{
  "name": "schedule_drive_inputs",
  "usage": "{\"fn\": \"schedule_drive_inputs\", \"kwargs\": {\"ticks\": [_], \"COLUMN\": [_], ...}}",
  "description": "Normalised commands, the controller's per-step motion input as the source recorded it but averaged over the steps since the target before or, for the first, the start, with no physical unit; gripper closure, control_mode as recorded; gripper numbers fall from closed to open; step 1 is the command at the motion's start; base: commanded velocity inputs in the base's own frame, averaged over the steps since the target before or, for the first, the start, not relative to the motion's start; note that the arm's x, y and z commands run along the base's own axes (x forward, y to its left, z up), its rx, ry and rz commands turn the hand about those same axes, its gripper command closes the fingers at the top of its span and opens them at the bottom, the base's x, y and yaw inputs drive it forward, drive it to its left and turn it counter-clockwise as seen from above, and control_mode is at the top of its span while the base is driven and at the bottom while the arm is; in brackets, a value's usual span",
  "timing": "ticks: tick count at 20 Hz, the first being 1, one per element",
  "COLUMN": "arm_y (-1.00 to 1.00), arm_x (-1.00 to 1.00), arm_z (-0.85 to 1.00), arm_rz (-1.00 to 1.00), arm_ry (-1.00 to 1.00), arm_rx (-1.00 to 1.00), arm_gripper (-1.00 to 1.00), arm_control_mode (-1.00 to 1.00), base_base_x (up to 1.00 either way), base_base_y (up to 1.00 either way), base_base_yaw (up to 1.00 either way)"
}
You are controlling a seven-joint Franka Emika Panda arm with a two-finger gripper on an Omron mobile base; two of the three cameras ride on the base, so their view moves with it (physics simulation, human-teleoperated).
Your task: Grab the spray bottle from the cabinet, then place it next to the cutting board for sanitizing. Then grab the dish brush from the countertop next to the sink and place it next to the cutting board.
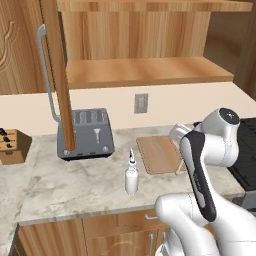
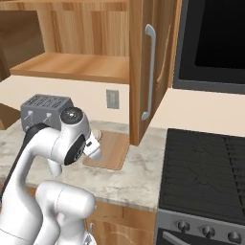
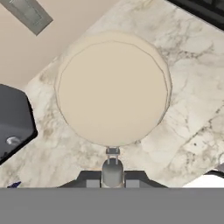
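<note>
My gripper (image 3: 112, 179) is shut on the dish brush (image 3: 112, 168), a thin grey stick seen end-on between the fingers. It hangs over the cutting board (image 3: 113, 87), its brush head pale and round in the hand view. In the left base view the cutting board (image 1: 159, 153) lies on the countertop (image 1: 75, 180), and the brush (image 1: 179, 166) shows as a thin line at its right edge, beside my forearm. The spray bottle (image 1: 131, 175) stands upright just left of the board. The cabinet (image 1: 145, 70) hangs open above, its shelf bare.
A dark toaster (image 1: 85, 133) sits left of the board under the open cabinet door (image 1: 56, 75). A knife block (image 1: 12, 146) is at the far left. The black stovetop (image 2: 206, 167) lies to the right, and a wall outlet (image 1: 141, 103) is behind the board.
</note>
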Motion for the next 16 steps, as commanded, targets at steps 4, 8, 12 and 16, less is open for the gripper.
{"fn": "schedule_drive_inputs", "kwargs": {"ticks": [4,8,12,16], "arm_y": [-0.15,-0.29,-0.41,-0.34], "arm_x": [0.32,0.52,0.47,0.36], "arm_z": [-0.48,-0.43,-0.29,-0.04], "arm_rz": [-0.34,-0.09,0.03,0.00], "arm_ry": [0.08,0.01,0.06,0.07], "arm_rx": [-0.01,0.00,0.00,-0.09], "arm_gripper": [1.00,1.00,1.00,1.00], "arm_control_mode": [-1.00,-1.00,-1.00,-1.00], "base_base_x": [0.00,0.00,0.00,0.00], "base_base_y": [0.00,0.00,0.00,0.00], "base_base_yaw": [0.00,0.00,0.00,0.00]}}
